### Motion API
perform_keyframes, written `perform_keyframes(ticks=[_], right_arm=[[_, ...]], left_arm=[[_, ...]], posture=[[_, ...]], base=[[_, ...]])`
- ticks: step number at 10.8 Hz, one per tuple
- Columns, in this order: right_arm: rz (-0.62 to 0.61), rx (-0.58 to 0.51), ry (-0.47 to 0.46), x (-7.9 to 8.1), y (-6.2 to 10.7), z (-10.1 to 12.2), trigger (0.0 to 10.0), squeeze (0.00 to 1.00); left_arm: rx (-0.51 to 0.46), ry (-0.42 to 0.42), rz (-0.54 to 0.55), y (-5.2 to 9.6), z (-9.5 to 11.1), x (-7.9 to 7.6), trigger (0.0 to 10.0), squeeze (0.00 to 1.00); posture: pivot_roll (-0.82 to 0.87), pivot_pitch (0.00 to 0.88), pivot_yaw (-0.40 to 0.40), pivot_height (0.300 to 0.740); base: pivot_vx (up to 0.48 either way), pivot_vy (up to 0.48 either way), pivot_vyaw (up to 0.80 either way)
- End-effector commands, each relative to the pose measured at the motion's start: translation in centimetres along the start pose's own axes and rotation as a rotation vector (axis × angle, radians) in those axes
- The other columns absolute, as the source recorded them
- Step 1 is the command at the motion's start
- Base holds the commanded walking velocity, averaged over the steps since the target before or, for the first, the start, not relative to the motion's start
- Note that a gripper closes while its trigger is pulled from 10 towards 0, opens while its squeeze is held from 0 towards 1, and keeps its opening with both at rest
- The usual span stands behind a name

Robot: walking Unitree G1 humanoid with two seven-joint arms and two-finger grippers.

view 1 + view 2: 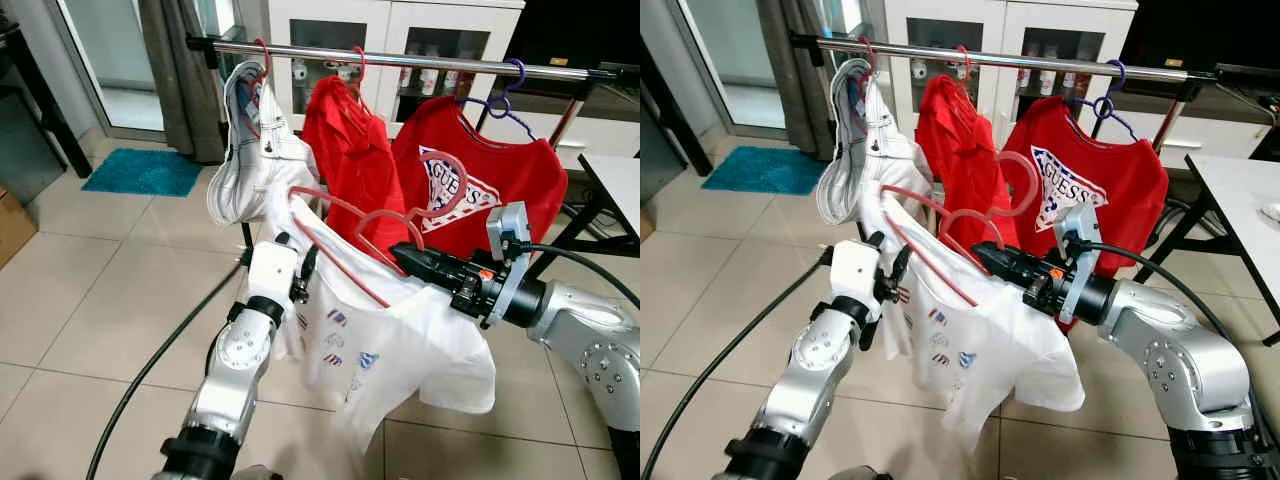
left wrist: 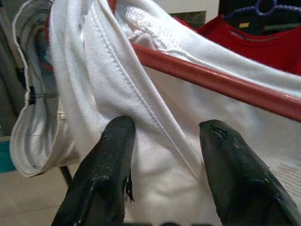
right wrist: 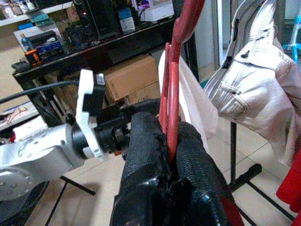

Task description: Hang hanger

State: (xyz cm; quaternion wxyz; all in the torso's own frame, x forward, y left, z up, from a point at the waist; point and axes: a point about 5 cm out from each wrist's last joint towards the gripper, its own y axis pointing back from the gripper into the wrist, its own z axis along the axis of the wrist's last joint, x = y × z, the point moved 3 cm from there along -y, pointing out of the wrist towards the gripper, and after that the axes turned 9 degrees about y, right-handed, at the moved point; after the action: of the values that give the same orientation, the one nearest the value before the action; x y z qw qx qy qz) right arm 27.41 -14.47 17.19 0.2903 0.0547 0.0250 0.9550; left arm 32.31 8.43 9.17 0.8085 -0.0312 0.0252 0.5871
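A red wire hanger [image 1: 340, 255] carries a white T-shirt [image 1: 400, 350] in front of the clothes rail [image 1: 400, 58]. Its hook [image 1: 445, 195] hangs well below the rail, in front of the red printed shirt [image 1: 480, 190]. My right gripper [image 3: 169, 136] is shut on the hanger's wire just under the hook, coming in from the right [image 1: 400, 255]. My left gripper [image 2: 164, 136] is open at the shirt's left shoulder, with white cloth lying between its fingers and the hanger's arm [image 2: 211, 80] just beyond their tips.
On the rail hang white denim trousers [image 1: 250, 150], a red shirt [image 1: 350, 160] and the printed shirt on a purple hanger [image 1: 505, 95]. A white cabinet [image 1: 330, 30] stands behind. A table edge [image 1: 615, 185] is at right, a blue mat [image 1: 140, 172] and a black cable [image 1: 150, 370] at left.
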Motion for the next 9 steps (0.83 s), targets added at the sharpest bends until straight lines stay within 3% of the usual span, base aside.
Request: perform_keyframes(ticks=[1,5,6,7,9], right_arm=[[0.026,-0.033,0.026,0.3,0.2,1.0,0.0,0.0],[0.051,-0.035,0.027,0.8,0.1,1.2,0.0,0.0],[0.048,-0.038,0.022,0.8,0.1,1.2,0.0,0.0],[0.044,-0.04,0.017,0.8,0.2,1.2,0.0,0.0],[0.032,-0.036,0.01,0.4,0.3,1.1,0.0,0.0]], left_arm=[[-0.023,0.012,-0.019,-0.6,0.7,0.2,10.0,0.0],[0.016,-0.002,-0.001,-1.8,0.5,1.3,10.0,0.0],[0.022,-0.009,0.048,-1.6,0.2,1.9,0.5,0.0],[0.017,-0.012,0.07,-1.5,0.2,2.3,0.0,0.0],[-0.018,-0.043,0.051,-1.5,0.8,2.3,0.0,0.0]], posture=[[-0.11,0.0,0.022,0.74],[-0.12,0.0,0.023,0.74],[-0.12,0.0,0.022,0.74],[-0.12,0.0,0.018,0.74],[-0.11,0.0,0.003,0.74]], base=[[0.0,0.0,0.0],[0.0,0.0,0.0],[0.0,0.0,0.0],[0.0,0.0,0.0],[0.0,0.0,0.0]])
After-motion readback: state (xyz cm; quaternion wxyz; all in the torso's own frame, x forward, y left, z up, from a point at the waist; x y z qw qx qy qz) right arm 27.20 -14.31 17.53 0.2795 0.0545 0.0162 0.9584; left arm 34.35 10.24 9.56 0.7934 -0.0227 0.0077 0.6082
